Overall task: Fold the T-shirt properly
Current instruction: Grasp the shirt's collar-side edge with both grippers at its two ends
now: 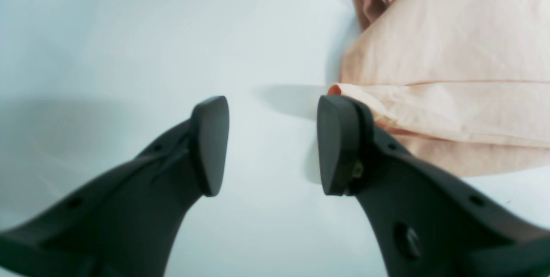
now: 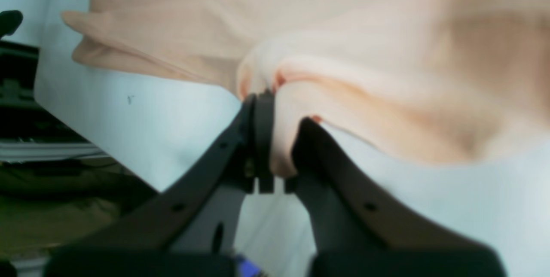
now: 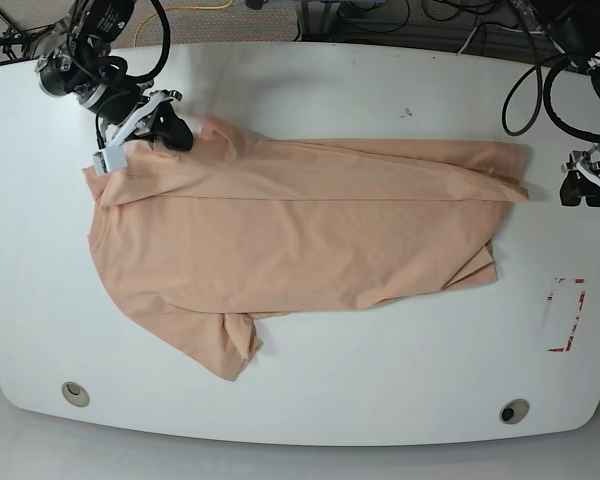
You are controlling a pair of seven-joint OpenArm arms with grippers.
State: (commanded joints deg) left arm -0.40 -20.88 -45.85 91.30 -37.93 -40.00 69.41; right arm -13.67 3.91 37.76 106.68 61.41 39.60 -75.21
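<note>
**While the right gripper (image 2: 285, 114) clenched a fold of the T-shirt (image 3: 310, 250), the left gripper (image 1: 273, 144) stood released**

As the base view showed, the T-shirt lay spread across the white table (image 3: 380, 380), its peach-pink fabric occupying the middle and left of that view. A long, narrow flap ran along the edge nearest the top of the view, overlapping the broad panel below it. At the flap's right end, the layers separated into a pointed corner, with another layer projecting above it. A loose, creased section extended toward the bottom left of the same view, and the outline remained uneven.

Right gripper: the fingers were closed on the fabric at the upper left of the base view. The right wrist view showed a narrow pinch of cloth between the fingertips, with gathered folds spreading away from it. Part of this fabric was blurred.

Left gripper: the fingers were parted, with no cloth between them. In the base view, the gripper was located just beside the pointed corner of the flap, apart from the fabric.

Table fittings: two round grommets (image 3: 75, 394) were positioned near the lower corners of the base view. Broken red markings (image 3: 568, 315) appeared on the tabletop below the left gripper in that view.
</note>
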